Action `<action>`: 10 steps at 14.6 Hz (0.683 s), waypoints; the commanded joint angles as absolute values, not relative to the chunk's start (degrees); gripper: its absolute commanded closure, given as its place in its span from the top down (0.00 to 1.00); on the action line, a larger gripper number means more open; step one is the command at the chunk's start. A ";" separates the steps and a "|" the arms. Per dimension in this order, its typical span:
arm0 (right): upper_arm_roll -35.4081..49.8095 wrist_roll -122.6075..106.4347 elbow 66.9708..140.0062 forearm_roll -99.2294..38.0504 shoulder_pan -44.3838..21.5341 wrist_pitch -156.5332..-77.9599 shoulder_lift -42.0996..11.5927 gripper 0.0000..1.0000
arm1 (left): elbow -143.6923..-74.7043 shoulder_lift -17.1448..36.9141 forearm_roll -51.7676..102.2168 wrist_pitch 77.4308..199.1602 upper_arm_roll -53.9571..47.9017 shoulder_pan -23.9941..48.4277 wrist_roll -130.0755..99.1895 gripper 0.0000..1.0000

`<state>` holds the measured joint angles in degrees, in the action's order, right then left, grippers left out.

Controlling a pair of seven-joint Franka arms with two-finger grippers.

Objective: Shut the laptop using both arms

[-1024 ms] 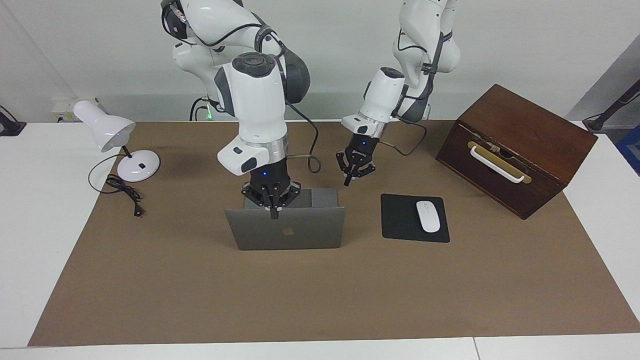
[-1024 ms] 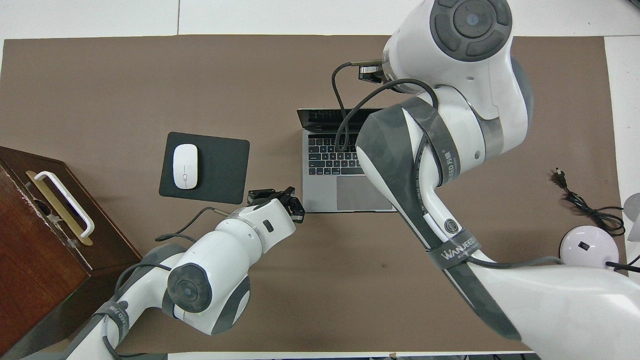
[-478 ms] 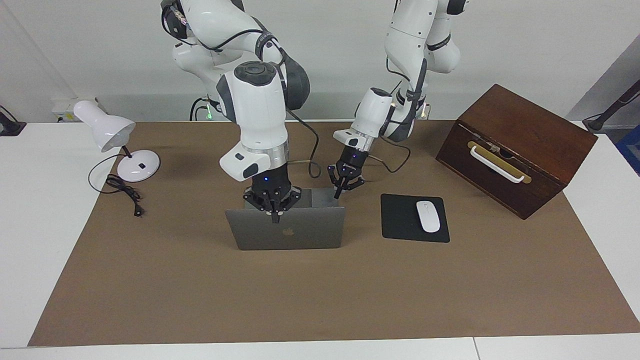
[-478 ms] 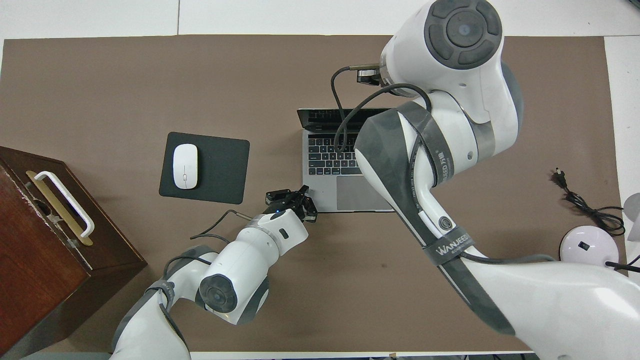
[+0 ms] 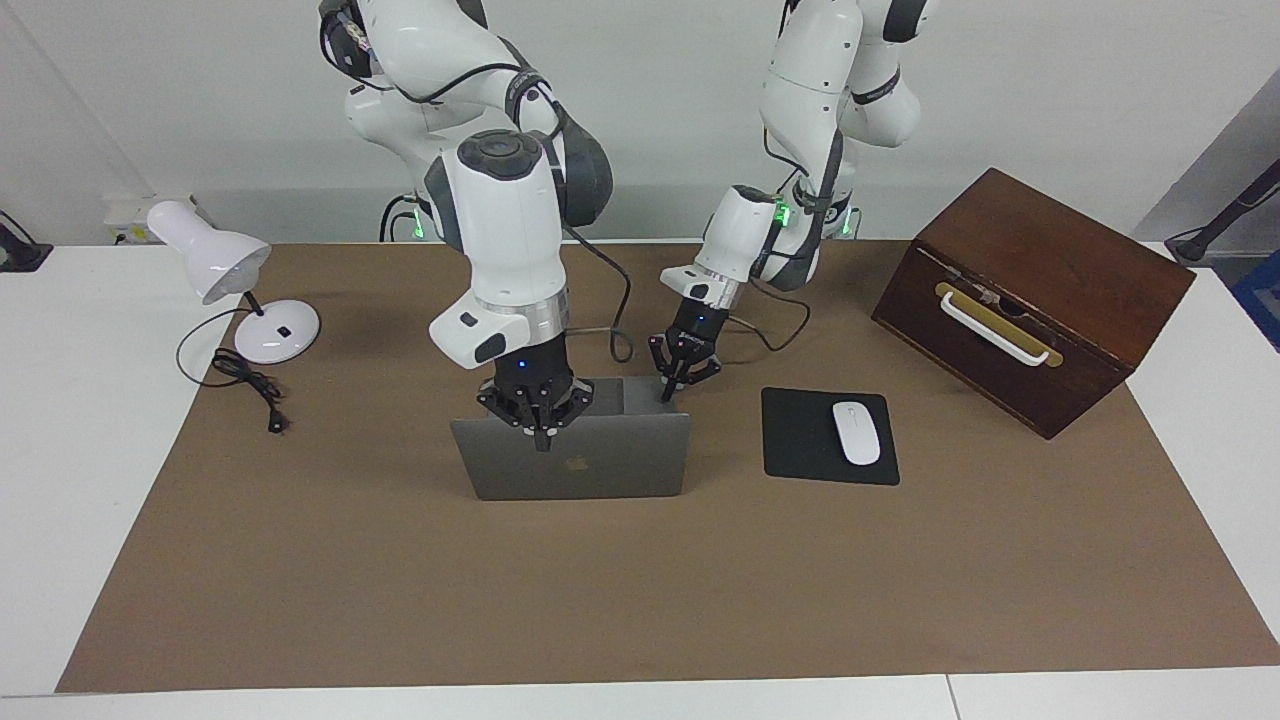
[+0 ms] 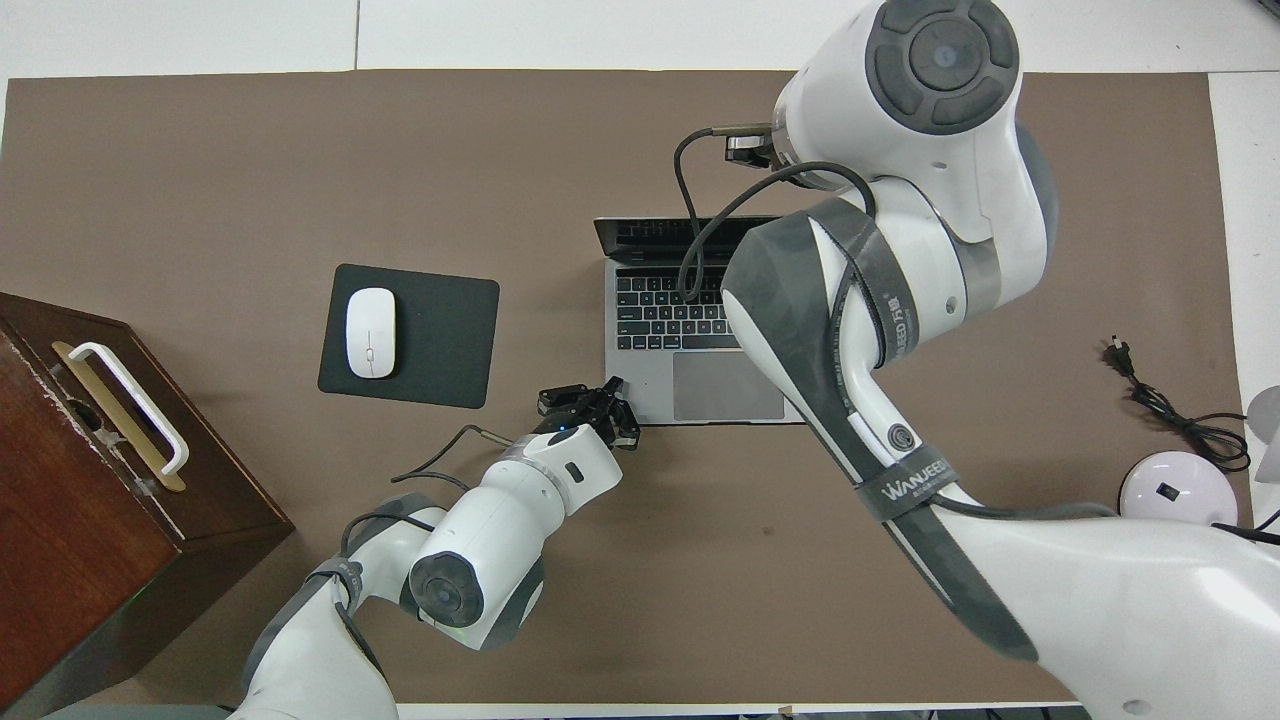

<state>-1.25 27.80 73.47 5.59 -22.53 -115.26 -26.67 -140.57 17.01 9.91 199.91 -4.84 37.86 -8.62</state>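
Silver-grey, the laptop (image 5: 578,455) stands open at the middle of the brown mat (image 5: 640,600), beside the black mouse pad (image 5: 828,436) that lies toward the left arm's end. From the facing view we see only the lid's back with its dark logo; the overhead view alone shows us the keyboard and trackpad, while the right arm's bulk hides its gripper there. The right arm reaches over the laptop and bends steeply down, so that the right gripper (image 5: 542,440) has its fingertips together in the air behind the lid. The left arm slants down to the base's corner nearer the robots, where the left gripper (image 5: 666,392), also closed and empty, touches or nearly touches the deck.
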 commanded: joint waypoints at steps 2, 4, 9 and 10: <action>-0.61 29.79 79.71 5.01 -21.88 -119.61 -23.73 0.00 | -142.03 17.14 10.81 200.74 -4.04 39.73 -8.44 0.00; -0.53 31.11 80.42 4.92 -21.88 -119.88 -23.29 0.00 | -142.73 17.05 10.81 200.74 -4.04 40.51 -8.44 0.00; -0.53 32.43 82.17 4.57 -21.97 -119.88 -22.85 0.00 | -144.32 16.70 10.81 200.74 -4.04 40.60 -6.95 0.00; -0.53 32.78 82.44 3.09 -21.97 -119.80 -22.68 0.00 | -144.75 16.70 10.81 200.74 -4.04 40.52 -6.77 0.00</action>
<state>-1.15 31.39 78.99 5.00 -22.56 -118.31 -24.98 -141.26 16.91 9.91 200.79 -4.73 38.82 -7.84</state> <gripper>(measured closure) 0.991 0.991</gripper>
